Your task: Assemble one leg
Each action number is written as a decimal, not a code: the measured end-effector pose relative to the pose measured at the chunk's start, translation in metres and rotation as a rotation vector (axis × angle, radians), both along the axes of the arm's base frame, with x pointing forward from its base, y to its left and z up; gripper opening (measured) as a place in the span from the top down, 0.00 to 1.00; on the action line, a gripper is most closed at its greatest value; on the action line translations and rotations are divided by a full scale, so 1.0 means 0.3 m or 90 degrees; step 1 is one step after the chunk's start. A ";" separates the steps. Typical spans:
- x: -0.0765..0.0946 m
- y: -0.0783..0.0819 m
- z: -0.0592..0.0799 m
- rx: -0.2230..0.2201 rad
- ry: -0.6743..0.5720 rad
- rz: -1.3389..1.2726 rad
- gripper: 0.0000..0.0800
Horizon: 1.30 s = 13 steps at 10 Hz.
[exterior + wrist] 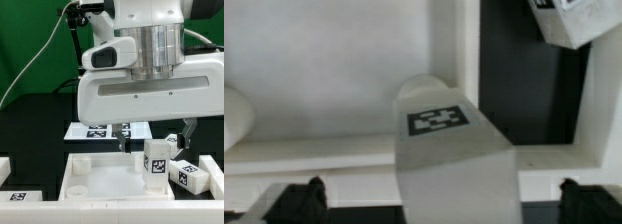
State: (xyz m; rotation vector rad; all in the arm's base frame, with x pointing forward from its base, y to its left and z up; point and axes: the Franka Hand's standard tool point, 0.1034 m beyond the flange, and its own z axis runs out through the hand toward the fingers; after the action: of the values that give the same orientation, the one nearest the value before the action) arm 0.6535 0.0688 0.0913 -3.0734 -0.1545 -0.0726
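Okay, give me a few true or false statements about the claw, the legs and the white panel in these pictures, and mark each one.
1. The claw is open, its fingers clear of the leg between them. True.
2. That leg lies flat on its side. False: it stands upright by the panel.
3. A second leg lies to the exterior view's right of the upright one. True.
4. The marker board rests on top of the panel. False: it lies on the black table, beyond the panel in the exterior view.
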 end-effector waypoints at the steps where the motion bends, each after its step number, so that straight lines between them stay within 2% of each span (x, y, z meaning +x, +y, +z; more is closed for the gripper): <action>1: -0.002 -0.006 -0.008 -0.001 -0.005 0.028 0.19; 3: -0.005 -0.005 -0.017 -0.002 -0.010 0.025 0.19; 4: -0.005 -0.005 -0.016 -0.002 -0.010 0.025 0.33; 5: -0.005 -0.006 -0.016 -0.002 -0.010 0.025 0.51; 6: -0.005 -0.005 -0.016 -0.001 -0.010 0.017 0.51; 7: -0.005 -0.005 -0.016 -0.001 -0.009 0.008 0.65; 10: -0.005 -0.003 -0.016 0.002 -0.006 -0.039 0.65; 13: -0.007 0.022 -0.020 0.023 0.012 -0.296 0.65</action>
State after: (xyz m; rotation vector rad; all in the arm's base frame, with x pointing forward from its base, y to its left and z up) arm 0.6514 0.0753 0.0851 -3.0022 0.5565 -0.0659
